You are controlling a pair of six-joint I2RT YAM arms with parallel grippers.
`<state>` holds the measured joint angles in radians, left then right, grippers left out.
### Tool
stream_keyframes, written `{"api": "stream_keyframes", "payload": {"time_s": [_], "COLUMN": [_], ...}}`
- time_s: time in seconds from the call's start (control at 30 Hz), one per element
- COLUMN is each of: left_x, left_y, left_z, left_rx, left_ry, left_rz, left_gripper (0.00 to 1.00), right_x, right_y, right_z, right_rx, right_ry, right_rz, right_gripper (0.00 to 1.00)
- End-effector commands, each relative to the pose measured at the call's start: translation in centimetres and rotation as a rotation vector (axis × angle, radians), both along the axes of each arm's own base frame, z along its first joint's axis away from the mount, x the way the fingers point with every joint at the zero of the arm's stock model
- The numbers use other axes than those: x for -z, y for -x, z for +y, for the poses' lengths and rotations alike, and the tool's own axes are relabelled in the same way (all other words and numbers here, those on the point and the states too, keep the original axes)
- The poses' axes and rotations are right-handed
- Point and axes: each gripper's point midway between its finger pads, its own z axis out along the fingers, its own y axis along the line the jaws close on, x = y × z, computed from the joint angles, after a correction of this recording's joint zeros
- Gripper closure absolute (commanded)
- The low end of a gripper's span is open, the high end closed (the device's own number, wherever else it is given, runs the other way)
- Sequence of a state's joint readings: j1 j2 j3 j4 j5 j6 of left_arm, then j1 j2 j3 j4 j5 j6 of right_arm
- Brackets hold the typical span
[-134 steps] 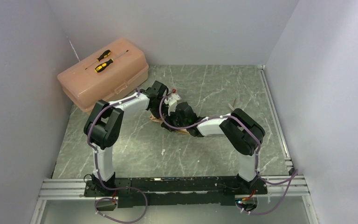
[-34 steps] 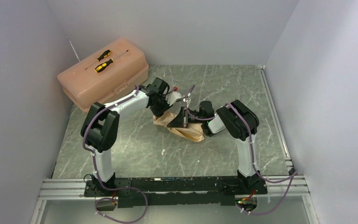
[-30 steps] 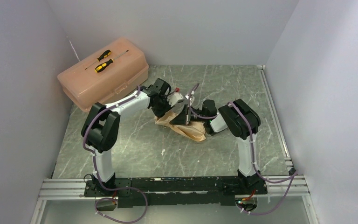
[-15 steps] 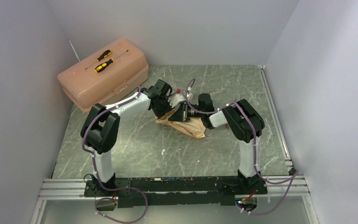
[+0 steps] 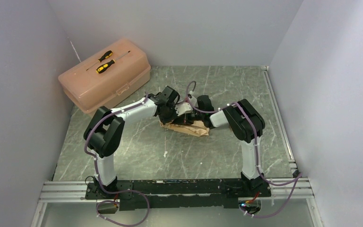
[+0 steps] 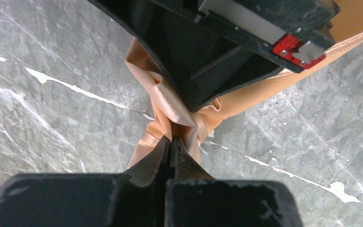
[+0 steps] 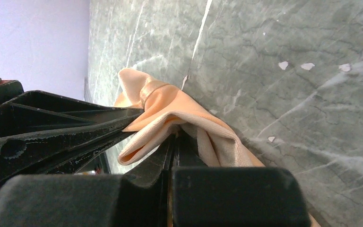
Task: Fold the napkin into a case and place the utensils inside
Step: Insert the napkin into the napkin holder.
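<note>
Mid-fold on the marble-patterned table (image 5: 137,146), off the near right corner of the pink toolbox (image 5: 90,81). Clamped tight on a bunched ridge of the napkin (image 6: 168,101) with the left gripper (image 6: 171,140), closed down with nothing but cloth in the pinch. Nipped likewise by the right gripper (image 7: 174,138), closed on a neighbouring pleat of the same satin, nose to nose with its partner.

Lying as a creased, lumpy peach heap to the right of the toolbox, apart from its wall and resting on the tabletop. Not yet a case by any fair reading: no flat oblong packet, no diagonal pocket edge, merely gathered folds (glossy, slippery-looking stuff, likely to slide out of a loose crease).

No sign of the utensils in any view; possibly hidden beneath cloth or arms, impossible to tell. Up on the toolbox lid, two yellow-and-black screwdrivers (image 5: 103,68), no part of the job.

Judged early to middling overall: gathering begun, with flattening, squaring and pocket-making all left to do, then finding the cutlery and slotting it inside.
</note>
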<state>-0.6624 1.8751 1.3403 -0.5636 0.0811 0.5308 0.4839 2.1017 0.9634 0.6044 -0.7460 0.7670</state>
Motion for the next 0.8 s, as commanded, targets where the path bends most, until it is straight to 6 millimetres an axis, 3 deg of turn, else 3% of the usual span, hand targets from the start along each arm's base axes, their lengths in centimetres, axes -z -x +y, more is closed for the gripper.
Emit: {"api": "stream_keyframes", "payload": {"time_s": [0.0, 0.33, 0.77], "left_x": [-2.0, -1.1, -0.9], "left_y": [0.1, 1.3, 0.3], "left_z": [-0.4, 0.4, -2.8], "left_rx": [0.049, 0.260, 0.240], "left_ry": [0.028, -0.047, 0.013], "left_rz": [-0.043, -0.089, -0.061], "left_gripper": [0.97, 0.97, 0.94], "right_x": [4.3, 6.5, 7.7], "right_y": [-0.9, -1.2, -1.1], "right_z": [-2.9, -2.6, -3.3], "right_rx": [0.101, 0.028, 0.017], "right_ry": [0.127, 0.135, 0.163], "right_rz": [0.066, 0.156, 0.196], "right_gripper": [1.00, 1.00, 1.00]}}
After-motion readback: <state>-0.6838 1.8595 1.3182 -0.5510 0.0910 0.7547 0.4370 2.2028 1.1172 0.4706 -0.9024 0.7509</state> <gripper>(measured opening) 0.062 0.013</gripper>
